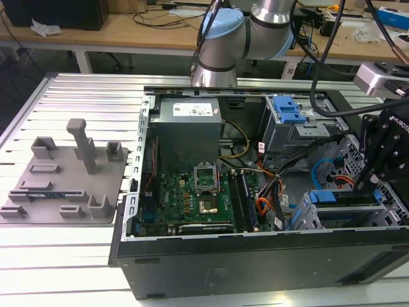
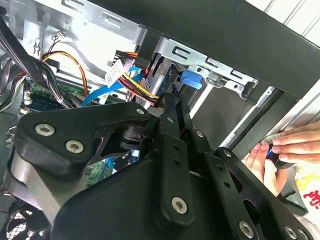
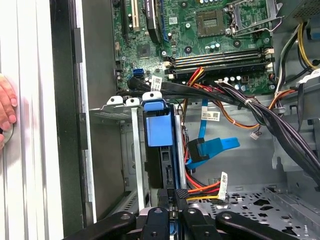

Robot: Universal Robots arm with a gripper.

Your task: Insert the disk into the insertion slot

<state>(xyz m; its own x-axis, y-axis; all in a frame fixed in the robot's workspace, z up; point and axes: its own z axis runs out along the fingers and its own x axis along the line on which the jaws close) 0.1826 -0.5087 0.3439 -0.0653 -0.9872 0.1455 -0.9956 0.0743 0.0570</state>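
**Gripper** (image 3: 172, 196): black two-finger unit at the front right corner of the computer case (image 1: 255, 262), as the exterior view shows it (image 1: 369, 176). The fingers (image 3: 181, 196) are drawn close together with a thin blue strip of the disk's frame between them, and appear to pinch it. The fingertip contact itself is hard to make out. In the second wrist view the black linkage covers the foreground.

**Disk** (image 3: 159, 127): stands on edge inside the insertion slot (image 3: 136, 150), most of its length already within. Its blue end tab (image 1: 323, 196) lies toward the motherboard (image 3: 210, 30). The label is hidden.

**Insertion slot**: grey metal cage against the case's front wall (image 1: 332, 217), with a perforated floor beside it.

**Obstructions**: a dark cable bundle (image 3: 250, 105) crosses just beyond the slot's far end. A blue flat cable (image 3: 215, 147) and red-yellow wires lie just beside the disk.

**Open room**: bare perforated metal on the cable side; solid case wall on the other.

**Person's hand** (image 2: 280, 150): is over the bench, clear of the case's outer edge, cut off by the frame.

**Elsewhere**: a grey fixture plate (image 1: 64, 173) on the bench, well apart.
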